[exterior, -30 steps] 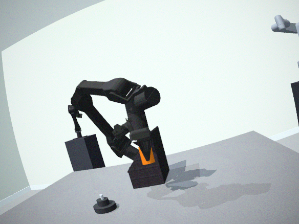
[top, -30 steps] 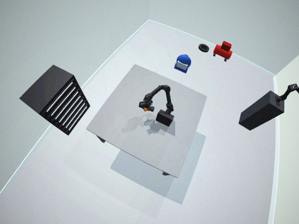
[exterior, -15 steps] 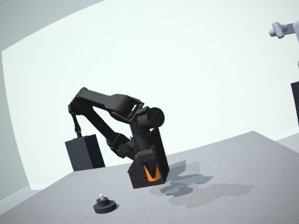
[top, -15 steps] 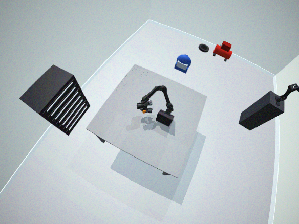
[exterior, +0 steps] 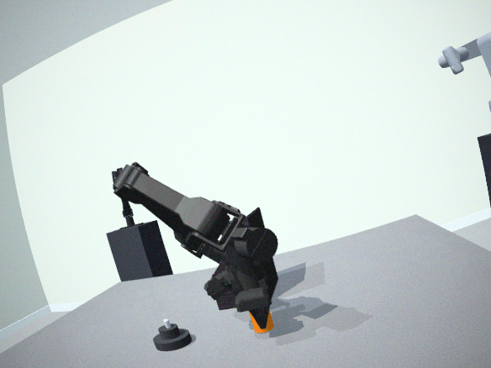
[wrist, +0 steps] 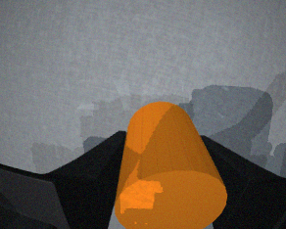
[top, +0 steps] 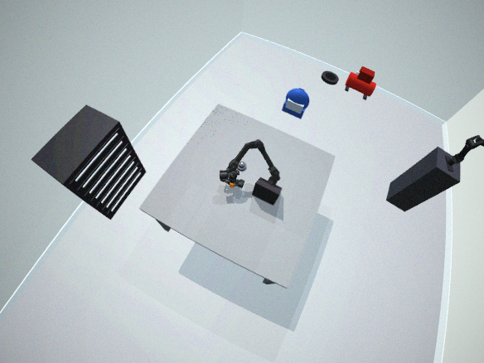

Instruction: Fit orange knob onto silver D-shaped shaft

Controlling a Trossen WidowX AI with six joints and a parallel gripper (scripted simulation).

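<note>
My gripper (top: 233, 183) (exterior: 262, 320) (wrist: 162, 140) is shut on the orange knob (top: 232, 185) (exterior: 269, 326) (wrist: 166, 159), with a finger on each side of it. The knob is low at the table top; the views do not show clearly whether it touches. Its underside and hole are hidden. The dark, stepped round pedestal (top: 241, 167) (exterior: 172, 342) stands apart from the knob, to its left in the exterior view. The silver shaft (exterior: 166, 323) sticks up from it, bare. The shaft's flat side cannot be made out.
The grey table (top: 186, 199) (exterior: 391, 294) carries the arm's dark base block (top: 267, 191). The arm arches over beside the pedestal. A dark drawer cabinet (top: 87, 153), a blue chair-like object (top: 297, 99) and a red machine (top: 360, 84) stand off the table.
</note>
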